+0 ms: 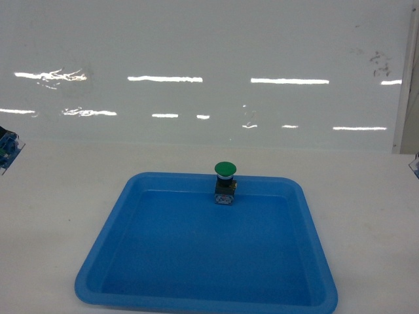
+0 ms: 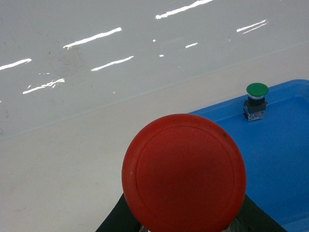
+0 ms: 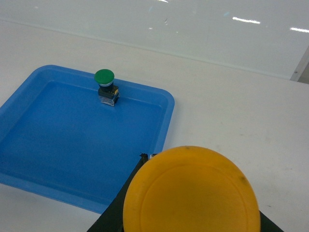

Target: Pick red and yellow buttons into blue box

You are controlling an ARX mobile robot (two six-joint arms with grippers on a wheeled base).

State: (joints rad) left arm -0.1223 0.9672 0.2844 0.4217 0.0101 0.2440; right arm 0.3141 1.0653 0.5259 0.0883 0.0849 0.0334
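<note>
The red button's cap (image 2: 183, 176) fills the lower left wrist view. My left gripper (image 2: 186, 228) is shut on its body, with dark fingers (image 2: 116, 218) showing under the cap. The yellow button's cap (image 3: 190, 191) fills the lower right wrist view the same way, with my right gripper (image 3: 190, 229) shut on it and a black finger (image 3: 120, 203) beside it. In the head view only a clear block (image 1: 6, 149) peeks in at the left edge and another bit (image 1: 415, 165) at the right edge. The blue box is the shallow tray on the table.
A shallow blue tray (image 1: 105, 242) with rounded corners lies on the white table in front of me. A green-capped button (image 1: 224, 182) stands upright at its far rim, also seen in the wrist views (image 2: 256, 100) (image 3: 106, 86). A glossy white wall rises behind the table.
</note>
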